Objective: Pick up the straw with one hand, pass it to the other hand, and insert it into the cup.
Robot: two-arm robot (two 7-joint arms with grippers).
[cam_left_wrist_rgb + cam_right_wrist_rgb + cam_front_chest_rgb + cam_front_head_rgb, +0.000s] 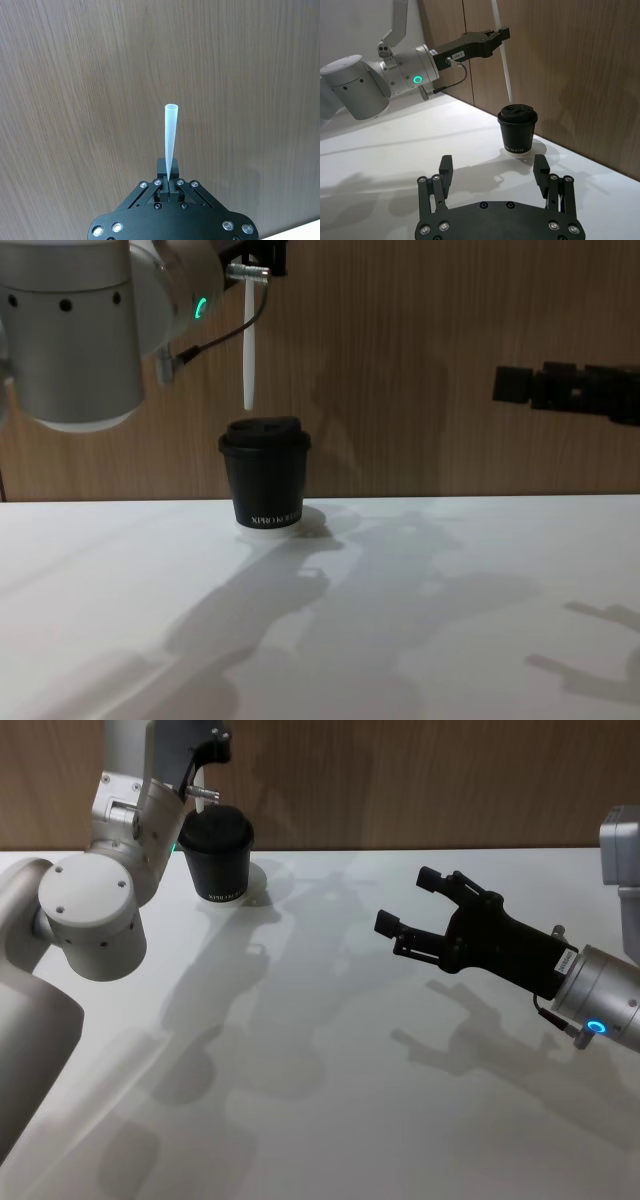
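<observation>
At the far left, the left gripper (pixel 503 34), black with two fingers on a bulky silver arm with a green glowing ring, is raised in front of the brown wood-panelled wall (pixel 420 360). Its fingers are pinched tight on the upper part of a long, thin, white plastic straw (pixel 248 350), which hangs almost upright. The straw's lower tip is just above the domed lid, not touching it, and a little left of the lid's middle in the chest view.

Below stands the small black paper cup (pixel 264 475), with white lettering near its base, at the back of the white table (pixel 350 1070) near the wall.

Well apart on the right, the black right gripper (pixel 407 900) hovers above the table, fingers spread wide and holding nothing.

The hand-over looks complete, and insertion is the step in hand. The next move likely calls for lining the tip up with the lid's opening, then lowering straight down.
</observation>
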